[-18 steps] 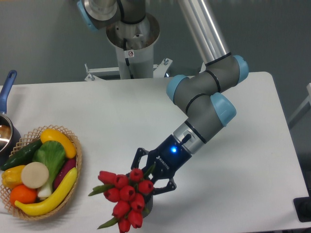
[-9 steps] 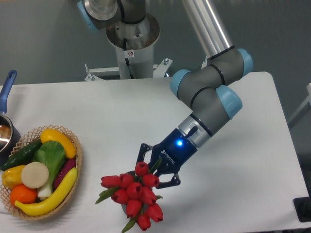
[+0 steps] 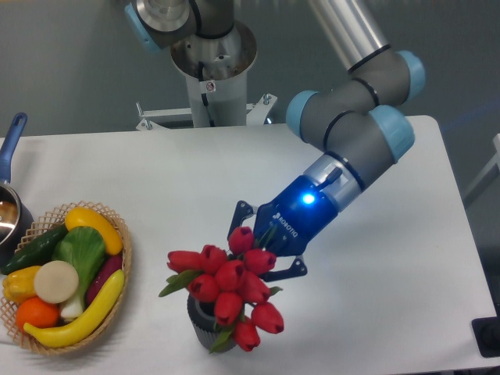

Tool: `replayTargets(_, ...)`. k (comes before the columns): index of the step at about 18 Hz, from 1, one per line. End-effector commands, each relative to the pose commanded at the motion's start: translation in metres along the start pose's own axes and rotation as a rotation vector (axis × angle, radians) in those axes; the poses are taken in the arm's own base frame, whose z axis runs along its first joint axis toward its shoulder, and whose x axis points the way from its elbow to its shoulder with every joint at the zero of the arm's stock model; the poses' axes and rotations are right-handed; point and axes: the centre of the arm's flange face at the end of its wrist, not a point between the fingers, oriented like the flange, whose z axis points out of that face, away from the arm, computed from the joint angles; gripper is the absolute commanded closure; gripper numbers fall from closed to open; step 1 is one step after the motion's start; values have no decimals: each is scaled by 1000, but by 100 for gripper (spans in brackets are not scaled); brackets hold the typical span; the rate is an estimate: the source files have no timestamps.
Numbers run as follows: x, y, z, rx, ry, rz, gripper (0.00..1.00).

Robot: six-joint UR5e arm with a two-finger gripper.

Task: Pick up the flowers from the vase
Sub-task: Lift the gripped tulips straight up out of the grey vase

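Note:
The flowers (image 3: 230,283), a bunch of red tulip buds with green leaves, hang tilted at the front middle of the table. My gripper (image 3: 262,248) reaches in from the upper right, its blue light on, and is shut on the bunch behind the buds. The stems and my fingertips are hidden by the buds. Just beneath the bunch stands the vase (image 3: 203,323), a dark grey ribbed cylinder, upright near the table's front edge. The buds cover its mouth, so I cannot tell whether the stem ends are still inside.
A wicker basket (image 3: 126,237) with several toy vegetables sits at the left front. A pot with a blue handle (image 3: 13,134) pokes in at the far left edge. The robot's base (image 3: 211,55) stands behind the table.
My gripper has moved up and to the right with the flowers in it. The bunch has lifted, and the vase now shows below it.

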Motion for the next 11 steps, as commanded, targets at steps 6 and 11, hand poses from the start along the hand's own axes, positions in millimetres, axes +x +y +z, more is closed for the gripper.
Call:
replayTargets(6,-5,-18,-20,63,9,26,96)
replayTargets(11,-4,-38,-44,110,4,57,95)
